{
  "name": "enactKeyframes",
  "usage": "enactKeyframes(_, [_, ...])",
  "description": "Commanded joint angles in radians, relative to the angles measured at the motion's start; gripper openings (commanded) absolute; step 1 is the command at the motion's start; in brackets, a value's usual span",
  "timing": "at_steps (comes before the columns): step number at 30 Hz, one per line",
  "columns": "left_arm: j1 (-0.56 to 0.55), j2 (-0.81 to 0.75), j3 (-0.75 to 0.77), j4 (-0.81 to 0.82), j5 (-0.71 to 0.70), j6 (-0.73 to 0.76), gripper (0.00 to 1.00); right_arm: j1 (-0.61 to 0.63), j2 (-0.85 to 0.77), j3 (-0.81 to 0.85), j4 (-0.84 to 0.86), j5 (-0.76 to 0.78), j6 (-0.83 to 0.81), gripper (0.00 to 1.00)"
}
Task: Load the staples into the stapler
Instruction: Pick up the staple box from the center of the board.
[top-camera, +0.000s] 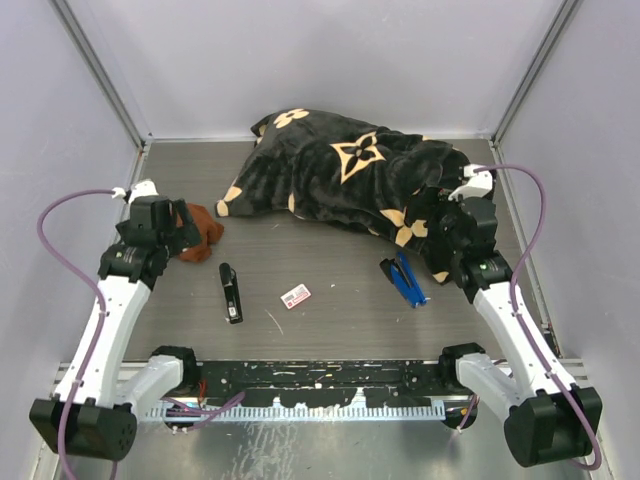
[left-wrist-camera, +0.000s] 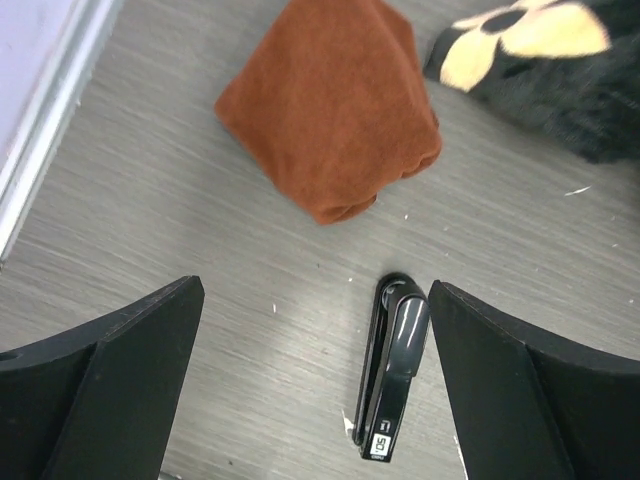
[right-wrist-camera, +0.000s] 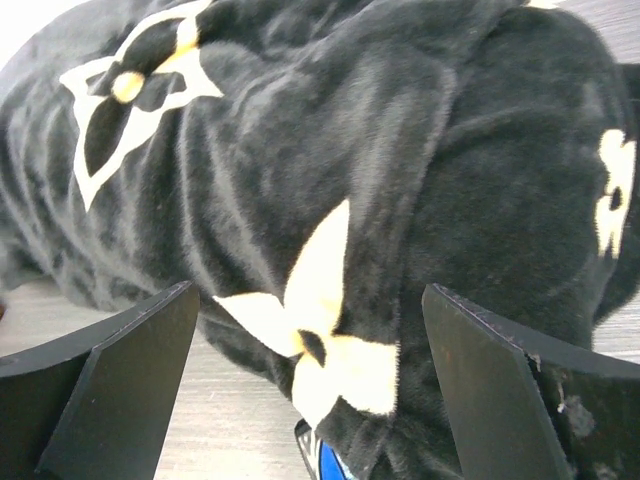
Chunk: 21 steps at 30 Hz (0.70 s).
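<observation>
left gripper (left-wrist-camera: 315, 385) spread wide and empty, aimed down at the black stapler (left-wrist-camera: 390, 375), a slim glossy bar near a soft rust cloth (left-wrist-camera: 335, 105). the staples (top-camera: 296, 295), a small flat card box with a pink label, lie alone on the grained table (top-camera: 330, 335) just right of it. risk: that low box could skid under a pinch. blue stapler (top-camera: 405, 280) sits tucked against the plush black blanket (top-camera: 340, 175), where the right gripper (right-wrist-camera: 310, 390), also wide and empty, could snag the pile.
</observation>
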Motion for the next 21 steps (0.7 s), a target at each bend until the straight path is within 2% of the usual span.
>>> enactKeyframes(1, [-0.015, 0.062, 0.032, -0.096, 0.042, -0.095, 0.98, 0.015, 0.037, 0.077, -0.014, -0.159, -0.027, 1.00])
enactKeyframes(7, [-0.080, 0.026, -0.133, 0.114, 0.319, -0.165, 0.99, 0.216, 0.134, 0.072, -0.022, -0.271, 0.003, 0.96])
enactKeyframes(10, [-0.136, 0.043, -0.167, 0.201, 0.470, -0.132, 0.99, 0.337, 0.196, 0.053, 0.007, -0.276, 0.034, 0.94])
enactKeyframes(12, [-0.235, 0.047, -0.196, 0.261, 0.467, -0.089, 0.98, 0.394, 0.214, 0.022, 0.038, -0.259, 0.044, 0.94])
enactKeyframes(16, [-0.461, 0.073, -0.285, 0.427, 0.425, 0.005, 0.98, 0.402, 0.223, -0.013, 0.081, -0.272, 0.074, 0.95])
enactKeyframes(21, [-0.565, 0.151, -0.425, 0.751, 0.518, 0.097, 0.99, 0.402, 0.192, -0.005, 0.085, -0.242, 0.085, 0.95])
